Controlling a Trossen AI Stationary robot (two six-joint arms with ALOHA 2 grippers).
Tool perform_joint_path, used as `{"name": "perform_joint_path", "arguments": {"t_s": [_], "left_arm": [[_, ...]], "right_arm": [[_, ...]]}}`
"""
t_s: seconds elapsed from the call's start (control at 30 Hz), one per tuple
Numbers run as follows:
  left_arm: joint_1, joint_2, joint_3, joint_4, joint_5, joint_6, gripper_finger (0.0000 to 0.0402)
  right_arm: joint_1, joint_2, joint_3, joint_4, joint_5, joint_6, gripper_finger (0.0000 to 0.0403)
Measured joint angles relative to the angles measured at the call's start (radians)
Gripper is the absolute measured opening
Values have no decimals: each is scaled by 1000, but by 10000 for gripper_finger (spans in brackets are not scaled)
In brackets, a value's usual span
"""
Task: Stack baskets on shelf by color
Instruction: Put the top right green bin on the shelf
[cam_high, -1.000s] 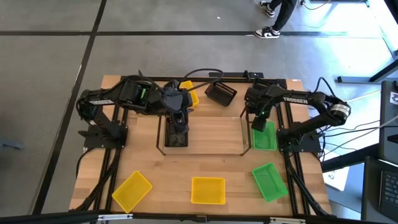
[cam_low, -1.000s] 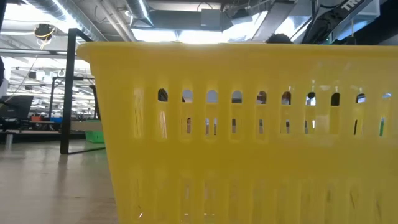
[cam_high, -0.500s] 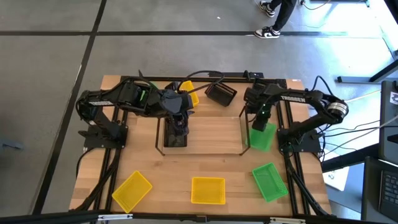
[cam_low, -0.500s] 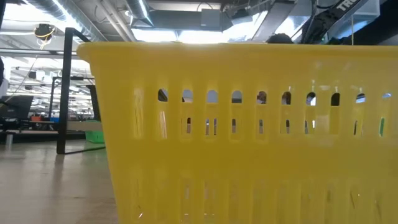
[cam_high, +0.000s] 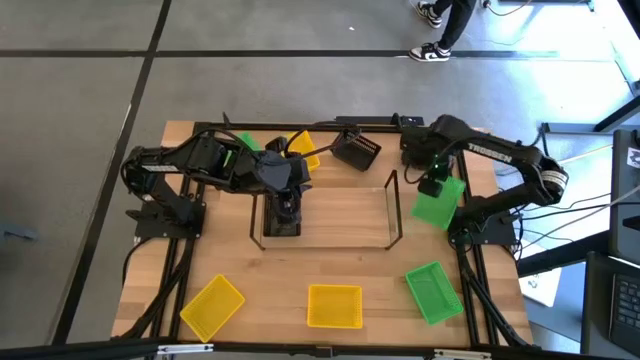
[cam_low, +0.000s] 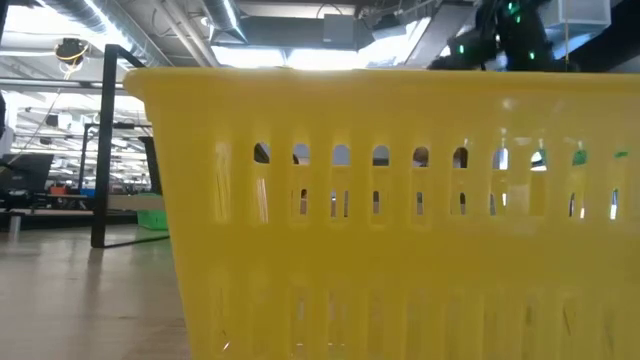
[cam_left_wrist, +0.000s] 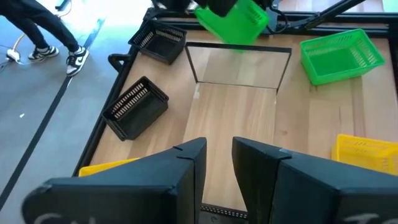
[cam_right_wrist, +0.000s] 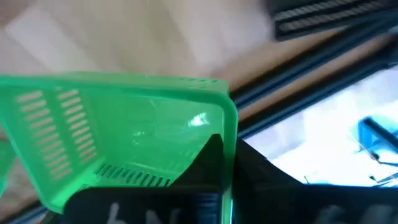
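Note:
My right gripper (cam_high: 432, 185) is shut on a green basket (cam_high: 438, 203) that hangs beyond the right end of the shelf (cam_high: 395, 205); it also shows in the left wrist view (cam_left_wrist: 235, 22). My left gripper (cam_left_wrist: 217, 163) stands open with nothing between its fingers over the shelf's left end (cam_high: 285, 208). On the table rest a second green basket (cam_high: 434, 292), two yellow baskets (cam_high: 212, 305) (cam_high: 334, 305) near the front edge, a yellow one (cam_high: 305, 150) at the back, and two black baskets (cam_left_wrist: 158, 42) (cam_left_wrist: 135, 107). My right gripper pinches the green basket's rim (cam_right_wrist: 231, 146) near a corner, with one finger (cam_right_wrist: 211, 162) inside the basket and the other outside. The fingers come from above, pointing steeply down. The basket hangs tilted below them, lifted clear of the table.
A black metal frame (cam_high: 300, 126) runs around the tabletop. A yellow basket (cam_low: 400, 220) fills the low view. A person's legs (cam_high: 440, 30) show on the floor beyond the far edge. Bare wood lies inside the shelf (cam_high: 340, 215).
My right gripper has risen with the green basket and turned at the wrist. The basket stood on the table beside the shelf's right end; now it hangs tilted, clear of the table and a little farther toward the right and far edges.

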Motion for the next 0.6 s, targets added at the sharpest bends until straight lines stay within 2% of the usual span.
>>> {"name": "perform_joint_path", "arguments": {"t_s": [0.23, 0.6], "left_arm": [[-4, 0, 0, 0, 0, 0, 69], [-4, 0, 0, 0, 0, -1, 69]], "right_arm": [[7, -53, 163, 9, 77, 79, 1], [6, -67, 403, 6, 279, 46, 0]]}}
